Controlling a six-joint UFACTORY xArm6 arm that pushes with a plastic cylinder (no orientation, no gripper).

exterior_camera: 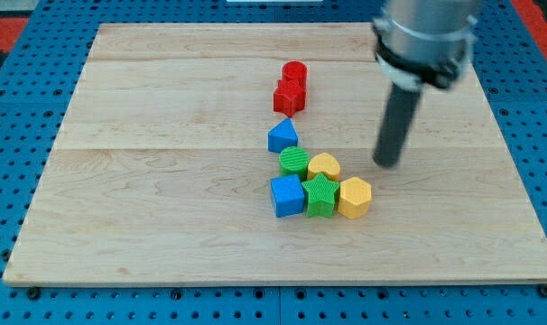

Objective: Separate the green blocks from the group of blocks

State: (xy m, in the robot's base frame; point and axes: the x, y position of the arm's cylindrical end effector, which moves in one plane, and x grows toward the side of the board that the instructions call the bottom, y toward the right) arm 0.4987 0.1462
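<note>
A green cylinder [294,162] and a green star block [320,195] sit in a tight group near the board's middle. The group also holds a blue cube [287,195], a yellow rounded block [325,167] and a yellow hexagon block [355,198]. A blue triangular block [282,136] sits just above the green cylinder. My tip [387,163] is on the board to the right of the group, about level with the yellow rounded block and apart from it.
A red cylinder [294,73] and a red star-like block [288,96] touch each other above the group. The wooden board [147,181] lies on a blue pegboard surface [12,181]. The arm's grey body [427,36] hangs over the upper right.
</note>
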